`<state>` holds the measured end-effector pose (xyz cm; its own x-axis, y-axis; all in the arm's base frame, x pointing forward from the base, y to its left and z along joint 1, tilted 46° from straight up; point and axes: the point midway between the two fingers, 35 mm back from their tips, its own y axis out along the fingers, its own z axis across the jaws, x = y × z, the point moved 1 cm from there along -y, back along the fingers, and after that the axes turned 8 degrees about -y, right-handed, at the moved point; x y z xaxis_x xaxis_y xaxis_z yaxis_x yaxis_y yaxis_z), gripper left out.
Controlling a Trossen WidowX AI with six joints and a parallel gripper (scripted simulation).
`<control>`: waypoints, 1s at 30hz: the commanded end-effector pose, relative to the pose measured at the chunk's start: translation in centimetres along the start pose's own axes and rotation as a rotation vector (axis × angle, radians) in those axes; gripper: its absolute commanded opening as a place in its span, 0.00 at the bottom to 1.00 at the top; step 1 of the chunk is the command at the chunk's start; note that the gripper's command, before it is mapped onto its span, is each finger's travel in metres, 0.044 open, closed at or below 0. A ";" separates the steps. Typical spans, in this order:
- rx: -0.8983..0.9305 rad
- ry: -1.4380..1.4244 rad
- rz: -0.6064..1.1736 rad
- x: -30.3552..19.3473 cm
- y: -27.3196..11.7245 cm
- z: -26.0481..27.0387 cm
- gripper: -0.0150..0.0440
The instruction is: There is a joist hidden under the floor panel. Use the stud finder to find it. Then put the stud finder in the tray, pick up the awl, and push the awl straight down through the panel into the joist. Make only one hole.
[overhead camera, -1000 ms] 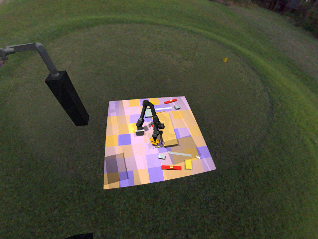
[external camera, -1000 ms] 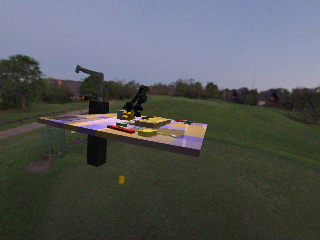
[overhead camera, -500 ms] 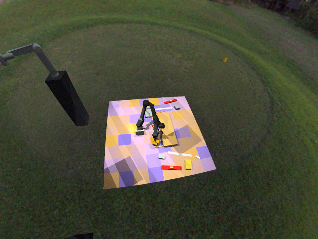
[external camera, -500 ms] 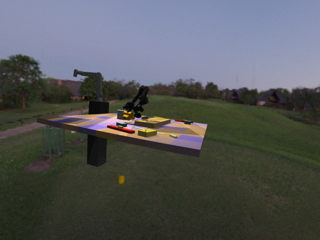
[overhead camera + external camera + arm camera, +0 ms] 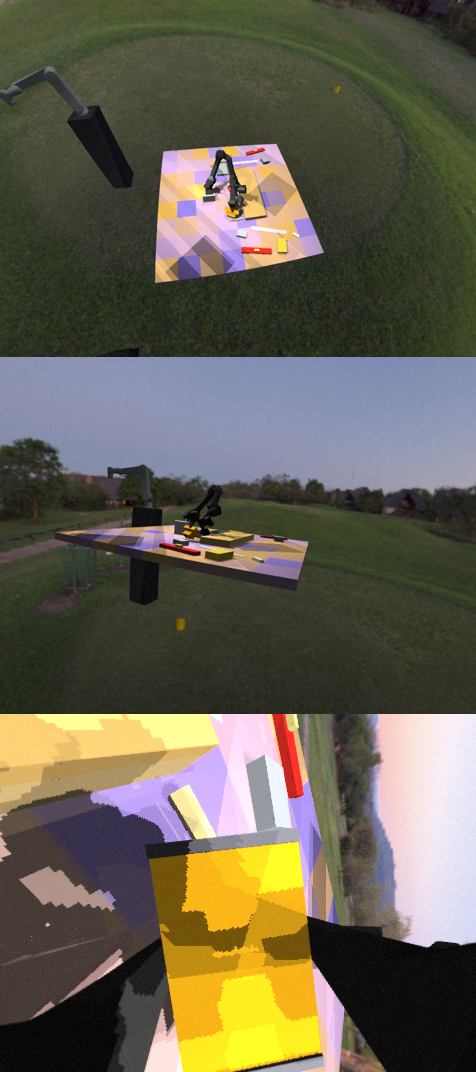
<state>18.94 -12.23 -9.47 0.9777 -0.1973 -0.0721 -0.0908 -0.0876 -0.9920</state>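
My gripper [image 5: 232, 209] [image 5: 187, 526] [image 5: 235, 933] is shut on the orange stud finder [image 5: 231, 213] [image 5: 191, 532] [image 5: 235, 906]. It holds it tilted, low beside the corner of the tan floor panel [image 5: 254, 198] [image 5: 226, 539] [image 5: 120, 746], not over the panel. Any contact with the table is too small to tell. A pale-handled tool with a thin shaft, which looks like the awl [image 5: 238, 219] [image 5: 193, 812], lies close to the stud finder and the panel's corner. The grey tray [image 5: 222, 170] stands beyond the arm, with no tool seen in it. The joist is hidden.
A grey block [image 5: 242, 233] [image 5: 180, 542] [image 5: 267, 796], a red level [image 5: 256, 250] [image 5: 179, 549] [image 5: 287, 764], a white strip [image 5: 268, 229] and a yellow block [image 5: 282, 245] [image 5: 218, 555] lie near the panel's end. A second red level [image 5: 255, 151] lies at the far edge.
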 end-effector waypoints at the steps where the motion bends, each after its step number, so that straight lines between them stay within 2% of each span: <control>1: 0.000 0.001 0.000 0.0 0.3 0.4 0.25; 2: 0.001 -0.001 0.000 0.0 0.3 0.4 0.25; 19: 0.002 -0.003 0.001 0.0 0.1 0.2 1.00; 30: 0.004 -0.003 0.001 0.0 -1.0 0.2 1.00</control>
<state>18.93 -11.88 -9.01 0.9785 -0.1915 -0.0772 -0.0938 -0.0795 -0.9924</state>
